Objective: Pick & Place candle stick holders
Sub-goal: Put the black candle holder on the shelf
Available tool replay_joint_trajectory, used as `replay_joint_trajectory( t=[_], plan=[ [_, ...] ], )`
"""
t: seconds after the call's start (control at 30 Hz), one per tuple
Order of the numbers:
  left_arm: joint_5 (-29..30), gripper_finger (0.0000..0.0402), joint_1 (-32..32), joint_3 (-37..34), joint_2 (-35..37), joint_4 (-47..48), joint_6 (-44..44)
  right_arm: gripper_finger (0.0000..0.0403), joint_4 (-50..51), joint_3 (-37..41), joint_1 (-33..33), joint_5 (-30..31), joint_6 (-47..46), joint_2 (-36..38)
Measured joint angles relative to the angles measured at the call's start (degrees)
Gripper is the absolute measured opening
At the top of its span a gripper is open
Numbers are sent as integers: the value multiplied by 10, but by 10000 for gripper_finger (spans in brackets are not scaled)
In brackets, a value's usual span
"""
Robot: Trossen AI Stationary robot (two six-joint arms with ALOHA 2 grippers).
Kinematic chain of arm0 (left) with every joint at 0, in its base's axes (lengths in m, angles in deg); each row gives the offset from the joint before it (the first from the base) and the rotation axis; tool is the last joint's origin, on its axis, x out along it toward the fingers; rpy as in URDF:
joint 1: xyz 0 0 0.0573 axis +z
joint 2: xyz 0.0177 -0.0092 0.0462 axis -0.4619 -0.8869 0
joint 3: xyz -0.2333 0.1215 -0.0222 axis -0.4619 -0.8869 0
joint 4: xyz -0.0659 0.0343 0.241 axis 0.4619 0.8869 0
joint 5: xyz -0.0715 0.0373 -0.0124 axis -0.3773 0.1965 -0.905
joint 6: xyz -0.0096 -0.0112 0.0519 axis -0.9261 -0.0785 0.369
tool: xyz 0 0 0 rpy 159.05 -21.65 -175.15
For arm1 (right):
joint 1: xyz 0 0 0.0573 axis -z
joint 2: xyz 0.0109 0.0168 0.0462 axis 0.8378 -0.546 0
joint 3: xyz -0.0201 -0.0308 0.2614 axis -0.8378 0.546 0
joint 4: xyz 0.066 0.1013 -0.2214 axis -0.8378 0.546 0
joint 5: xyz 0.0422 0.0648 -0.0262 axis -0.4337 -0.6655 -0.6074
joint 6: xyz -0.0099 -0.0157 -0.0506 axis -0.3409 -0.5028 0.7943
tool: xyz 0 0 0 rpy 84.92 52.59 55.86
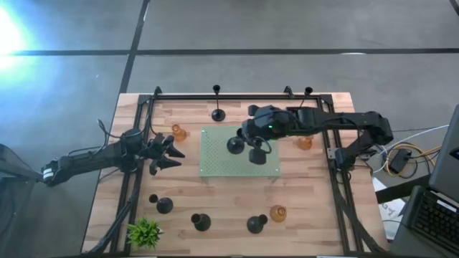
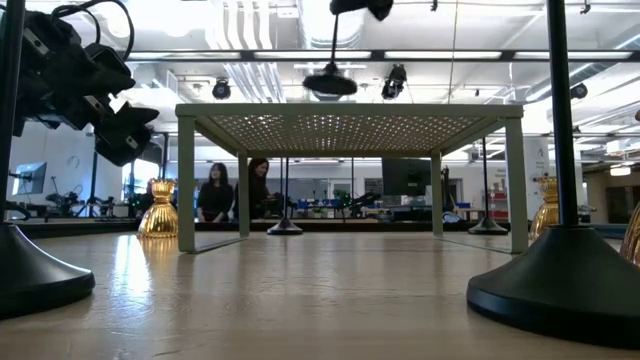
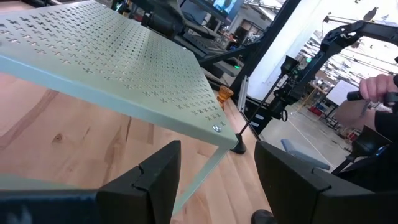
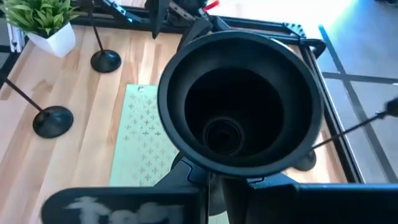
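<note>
The right hand (image 1: 252,148) is pinched shut on the stem of a black candle stick holder (image 4: 239,102), carrying it over the pale green perforated stand (image 1: 215,154). The holder is upright: its open cup faces up into the wrist camera, its long axis running along the stem into the fingers, so it should be kept base-down and lowered level before release. The left hand (image 1: 166,153) waits half open, just beside the stand's left edge.

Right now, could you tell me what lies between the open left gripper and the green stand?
Only bare wood: in the high view, nothing sits between the left gripper and the green stand; the amber holder stands off that line.
</note>
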State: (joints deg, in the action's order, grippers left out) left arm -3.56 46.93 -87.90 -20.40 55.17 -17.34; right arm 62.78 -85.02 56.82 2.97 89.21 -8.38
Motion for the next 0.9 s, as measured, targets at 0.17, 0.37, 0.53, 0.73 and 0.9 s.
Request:
replay_joint_trajectory(
  t=[0.17, 0.37, 0.53, 0.73, 0.9],
  plan=[
    [0, 209, 0, 0, 0, 6, 0, 11, 53, -50, 13, -10, 3, -48],
    [0, 209, 0, 0, 0, 15, 0, 11, 61, -92, 26, -42, 17, -83],
    [0, 209, 0, 0, -1, 18, 0, 11, 62, -97, 44, -59, 21, -92],
    [0, 209, 0, 0, -2, 19, 0, 11, 58, -91, 73, -99, 12, -92],
    [0, 209, 0, 0, -2, 20, 0, 11, 63, -88, 81, -108, 12, -101]
  ],
)
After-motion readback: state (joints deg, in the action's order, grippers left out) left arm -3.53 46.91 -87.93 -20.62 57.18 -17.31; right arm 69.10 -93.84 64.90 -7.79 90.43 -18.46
